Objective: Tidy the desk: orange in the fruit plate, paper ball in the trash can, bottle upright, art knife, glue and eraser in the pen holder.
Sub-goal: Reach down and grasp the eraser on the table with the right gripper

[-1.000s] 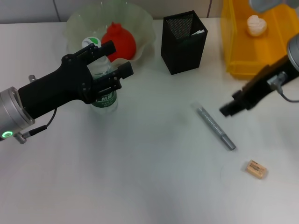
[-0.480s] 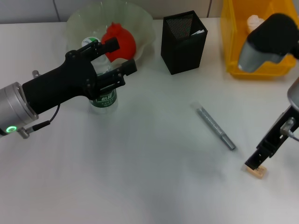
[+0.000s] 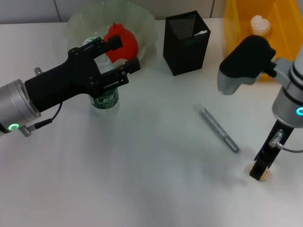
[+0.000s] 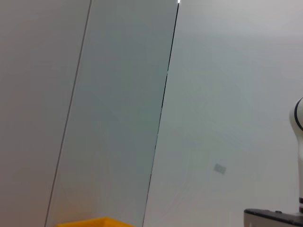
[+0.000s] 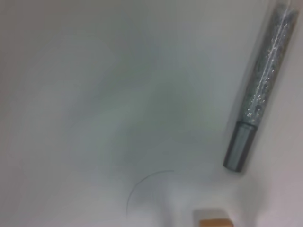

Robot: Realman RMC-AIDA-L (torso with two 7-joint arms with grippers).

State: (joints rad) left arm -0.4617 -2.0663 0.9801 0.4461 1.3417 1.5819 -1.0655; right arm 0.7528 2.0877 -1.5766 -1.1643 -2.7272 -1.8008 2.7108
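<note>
Two grippers were at work. My left gripper (image 3: 113, 61) sat around the upright bottle (image 3: 105, 97), apparently clamped on it; its green label (image 3: 107, 100) was unreadable. My right gripper (image 3: 259, 171) stood on the eraser (image 3: 266, 176) near the counter's (image 3: 142, 179) front edge; I could not tell its opening. The glue (image 3: 218, 128) lay nearby, with open counter between.

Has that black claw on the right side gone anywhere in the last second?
Yes. The right end effector was up near the yellow bin; it has come down toward the near edge of the table and is now right over the eraser, past the pen-like tool.
</note>
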